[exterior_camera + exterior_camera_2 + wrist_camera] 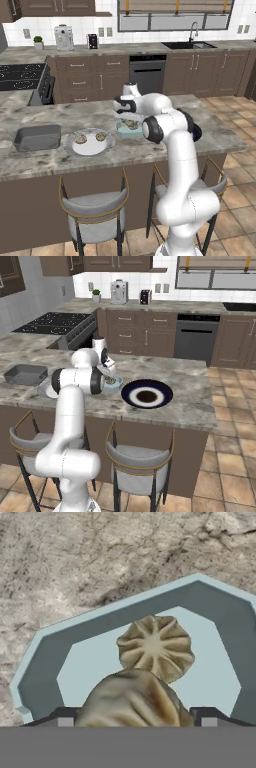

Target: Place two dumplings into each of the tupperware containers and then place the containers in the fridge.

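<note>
Fingers of our gripper [134, 722] stand spread wide on either side of a dumpling [134, 704] in the light blue container [47, 657], beside a second dumpling [155, 646]. We risk dragging the near one out if it sticks as we lift away

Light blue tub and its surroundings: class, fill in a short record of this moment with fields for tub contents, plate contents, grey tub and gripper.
light blue tub: on the counter, two dumplings inside
pale plate: two more dumplings on it
dark grey tub: on the counter left of the plate; contents cannot be told
gripper: open, just above the blue tub, a dumpling between its tips
</note>
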You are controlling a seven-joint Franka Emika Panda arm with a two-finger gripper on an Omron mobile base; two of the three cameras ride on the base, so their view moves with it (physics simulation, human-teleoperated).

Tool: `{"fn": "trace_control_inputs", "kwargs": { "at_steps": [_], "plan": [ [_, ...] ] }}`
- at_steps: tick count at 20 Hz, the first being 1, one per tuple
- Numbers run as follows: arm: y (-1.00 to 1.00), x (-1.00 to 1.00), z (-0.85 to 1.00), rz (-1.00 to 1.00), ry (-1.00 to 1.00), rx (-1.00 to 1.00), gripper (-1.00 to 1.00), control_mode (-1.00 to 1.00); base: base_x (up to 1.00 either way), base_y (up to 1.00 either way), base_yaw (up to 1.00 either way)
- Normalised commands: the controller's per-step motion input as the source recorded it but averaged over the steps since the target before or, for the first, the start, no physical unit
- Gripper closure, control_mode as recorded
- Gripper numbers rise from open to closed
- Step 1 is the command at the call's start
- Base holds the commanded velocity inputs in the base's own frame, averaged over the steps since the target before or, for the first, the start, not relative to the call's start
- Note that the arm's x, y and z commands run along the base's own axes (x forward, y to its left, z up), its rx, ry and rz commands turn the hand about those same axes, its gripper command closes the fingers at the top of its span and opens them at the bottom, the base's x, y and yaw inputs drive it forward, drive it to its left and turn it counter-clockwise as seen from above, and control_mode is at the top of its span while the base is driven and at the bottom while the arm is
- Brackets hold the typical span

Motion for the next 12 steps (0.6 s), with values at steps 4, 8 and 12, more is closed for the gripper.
{"fn": "trace_control_inputs", "kwargs": {
  "at_steps": [4, 8, 12],
  "plan": [
    [0.06, -0.05, -0.08, 0.00, -0.01, -0.04, -1.00, -1.00, 0.00, 0.00, 0.00],
    [0.00, 0.04, -0.08, 0.00, 0.00, -0.01, -1.00, -1.00, 0.00, 0.00, 0.00],
    [-0.28, -0.19, 0.29, 0.00, -0.10, 0.00, -1.00, -1.00, 0.00, 0.00, 0.00]
  ]
}}
